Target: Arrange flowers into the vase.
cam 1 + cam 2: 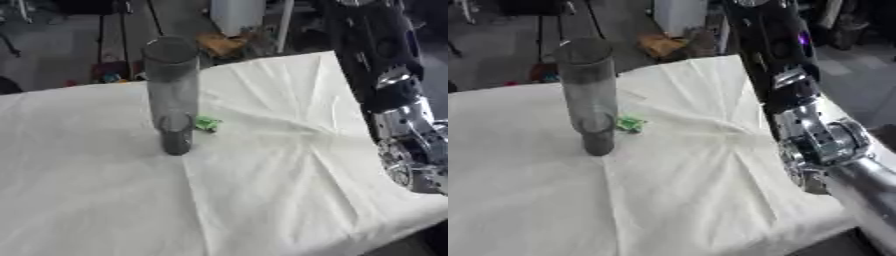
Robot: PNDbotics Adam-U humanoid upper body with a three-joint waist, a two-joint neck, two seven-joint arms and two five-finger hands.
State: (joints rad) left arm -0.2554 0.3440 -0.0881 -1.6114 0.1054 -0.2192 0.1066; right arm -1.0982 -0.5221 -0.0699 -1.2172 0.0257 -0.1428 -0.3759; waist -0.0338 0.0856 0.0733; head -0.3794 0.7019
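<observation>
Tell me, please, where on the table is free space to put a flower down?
The white cloth is bare in front of the tall clear vase, down to the near edge, and on its left side. Right of the vase it is bare up to the robot's right arm. Only beside the vase base is it crowded, by a small green thing.

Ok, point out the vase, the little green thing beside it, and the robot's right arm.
vase (171, 95), left eye view, middle of its tall wall
green thing (206, 123), left eye view, its centre
right arm (820, 140), right eye view, silver joint
</observation>
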